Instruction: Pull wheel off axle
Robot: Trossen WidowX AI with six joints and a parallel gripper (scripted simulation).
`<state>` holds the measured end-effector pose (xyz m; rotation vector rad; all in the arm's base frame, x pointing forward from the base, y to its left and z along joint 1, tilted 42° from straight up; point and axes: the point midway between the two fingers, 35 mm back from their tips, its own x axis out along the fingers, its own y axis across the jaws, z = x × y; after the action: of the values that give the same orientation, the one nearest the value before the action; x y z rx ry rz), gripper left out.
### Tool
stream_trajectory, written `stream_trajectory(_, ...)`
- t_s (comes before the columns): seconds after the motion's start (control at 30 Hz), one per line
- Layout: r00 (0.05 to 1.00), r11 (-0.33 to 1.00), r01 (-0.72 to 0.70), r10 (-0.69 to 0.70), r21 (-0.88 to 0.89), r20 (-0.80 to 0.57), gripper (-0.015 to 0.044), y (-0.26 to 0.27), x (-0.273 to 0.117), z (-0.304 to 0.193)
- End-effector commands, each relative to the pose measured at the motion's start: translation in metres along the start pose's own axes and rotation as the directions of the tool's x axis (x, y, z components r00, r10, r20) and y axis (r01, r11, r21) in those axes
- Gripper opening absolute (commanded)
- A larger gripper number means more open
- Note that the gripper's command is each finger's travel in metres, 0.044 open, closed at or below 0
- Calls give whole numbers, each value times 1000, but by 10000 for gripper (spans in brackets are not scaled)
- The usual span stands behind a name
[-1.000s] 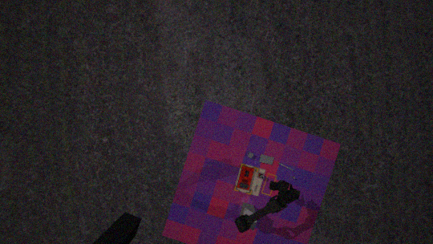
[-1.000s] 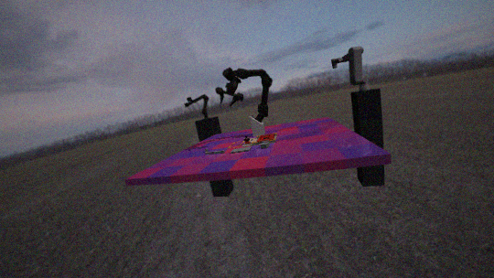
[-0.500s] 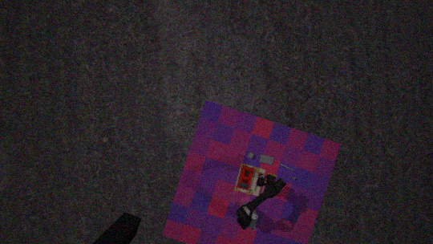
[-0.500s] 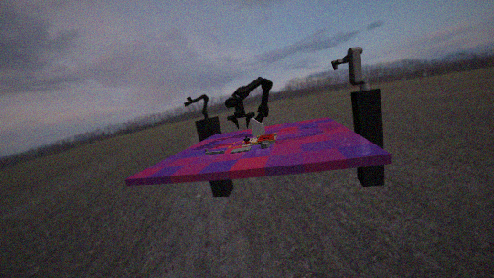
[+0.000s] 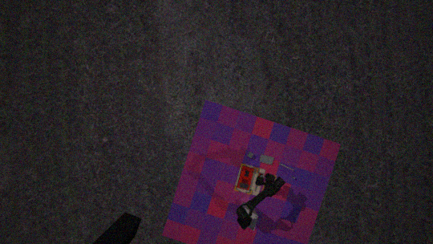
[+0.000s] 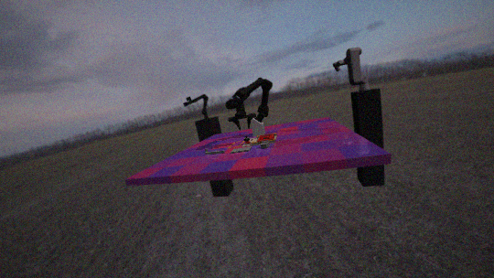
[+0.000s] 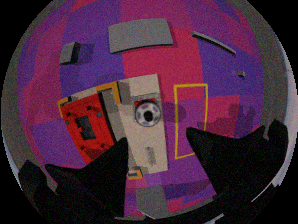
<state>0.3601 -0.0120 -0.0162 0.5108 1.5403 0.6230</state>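
Observation:
The wheel (image 7: 141,111), a grey ring with a dark centre, sits over a pale board (image 7: 150,135) in the wrist view. The upright axle is mostly hidden at the wheel's centre. The marked area (image 7: 176,120) is a yellow rectangular outline on the table, right of the board. My gripper (image 7: 157,137) (image 6: 244,127) is open and empty, pointing down above the board, with its fingers wide apart. In the wrist view the wheel lies ahead of and between the fingertips. The right fingertip overlaps the lower right of the outline.
A red panel (image 7: 75,115) (image 5: 246,177) is fixed left of the wheel. A grey slab (image 7: 140,36) (image 5: 267,160), a small grey block (image 7: 69,53) (image 5: 251,155) and a thin rod (image 7: 214,43) lie beyond. Two other arms stand on black pedestals (image 6: 367,114) (image 6: 208,129) beyond the table.

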Motion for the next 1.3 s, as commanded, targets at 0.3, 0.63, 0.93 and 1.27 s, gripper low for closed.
stream_trajectory(0.3, 1000, 1000, -7, 7, -1, 3, 300, 5, 73, 3)
stream_trajectory(0.63, 1000, 1000, -3, 3, -7, -10, 175, 5, 71, 2)
stream_trajectory(0.93, 1000, 1000, -3, 3, -7, -9, 37, 5, 70, 2)
stream_trajectory(1.27, 1000, 1000, -3, 3, -7, -8, 0, 5, 67, 2)
